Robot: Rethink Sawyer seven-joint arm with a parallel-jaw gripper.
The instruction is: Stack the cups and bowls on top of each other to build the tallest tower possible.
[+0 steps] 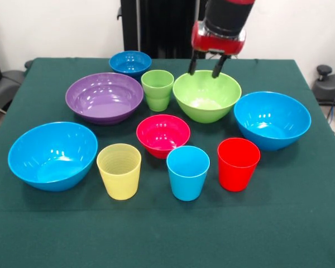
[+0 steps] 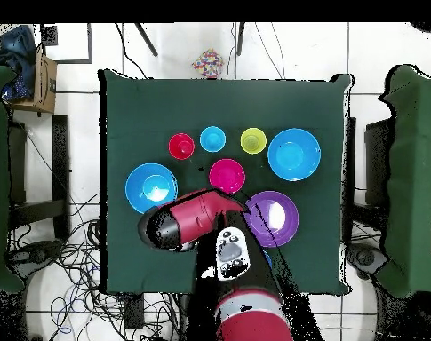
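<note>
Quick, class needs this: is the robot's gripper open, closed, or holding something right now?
Gripper: open and empty, fingers spread above the far rim of the lime green bowl.

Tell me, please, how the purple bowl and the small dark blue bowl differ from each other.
The purple bowl is wide and shallow, while the dark blue bowl is clearly smaller. In the front view the purple bowl sits nearer the camera, beside the green cup; the dark blue bowl lies behind it, toward the table's far edge. Both are glossy, upright and empty.
</note>
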